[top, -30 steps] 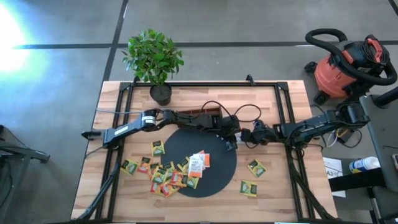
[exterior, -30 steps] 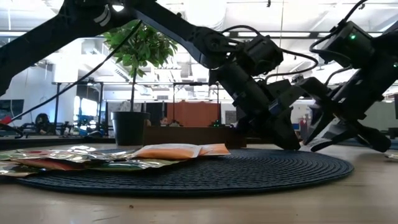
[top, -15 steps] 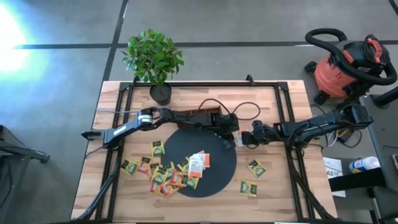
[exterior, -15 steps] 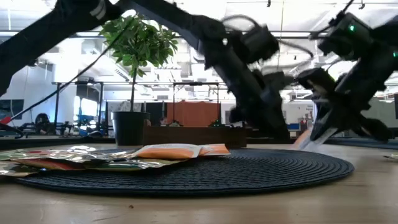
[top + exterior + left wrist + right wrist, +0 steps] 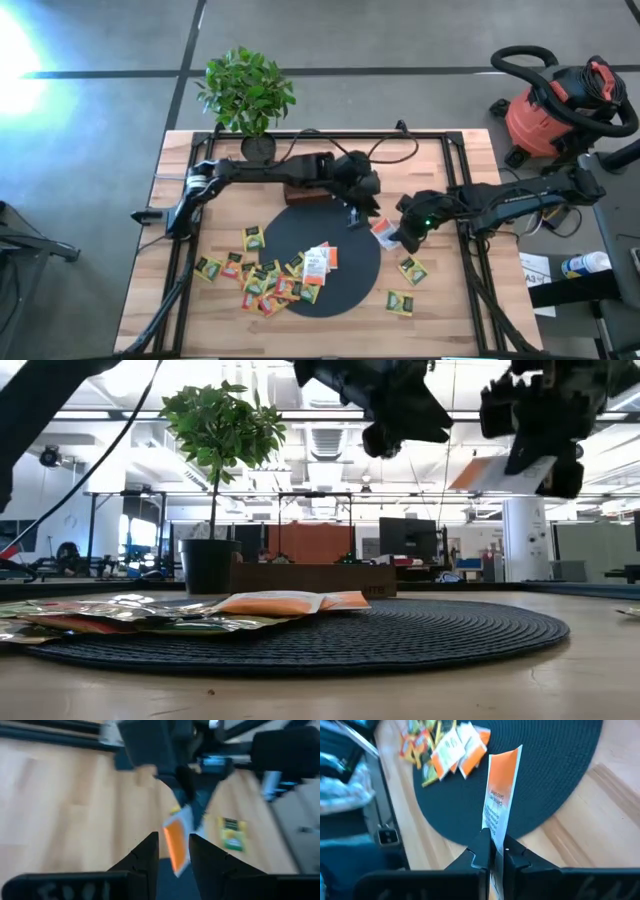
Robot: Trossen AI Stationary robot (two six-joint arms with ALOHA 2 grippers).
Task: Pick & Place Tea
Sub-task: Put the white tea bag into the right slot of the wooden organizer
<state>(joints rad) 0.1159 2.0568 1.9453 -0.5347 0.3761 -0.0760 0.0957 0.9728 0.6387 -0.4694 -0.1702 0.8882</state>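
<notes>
Tea sachet [image 5: 501,790], white with an orange end, is hanging pinched in my right gripper [image 5: 492,851], lifted above the black disc's [image 5: 345,270] right edge at frame centre. My left gripper [image 5: 173,851], fingers slightly spread and empty, is hovering just beside it.

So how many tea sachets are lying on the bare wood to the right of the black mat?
2: one green-yellow sachet just off the black mat's right edge, another nearer the table's front edge. A third, white-and-orange sachet is held up by the right gripper.
</notes>
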